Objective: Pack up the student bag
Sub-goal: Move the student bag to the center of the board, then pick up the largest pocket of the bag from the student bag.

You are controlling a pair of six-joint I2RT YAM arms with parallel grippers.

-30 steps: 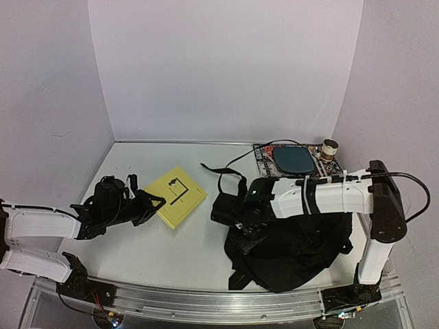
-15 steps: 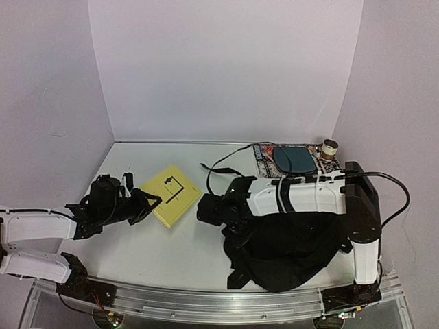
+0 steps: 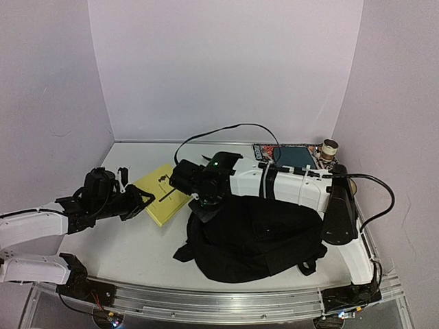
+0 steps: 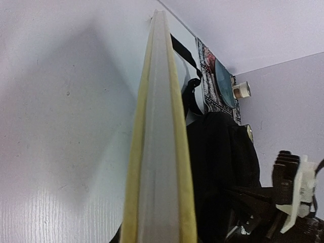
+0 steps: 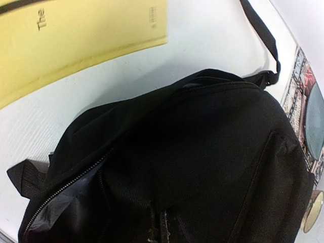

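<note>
Top external: right gripper, clamped tight on student bag, may lose thin fabric; left gripper grips yellow book, ten o'clock.

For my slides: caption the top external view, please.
Left gripper holds yellow book; right gripper grips black student bag.
</note>
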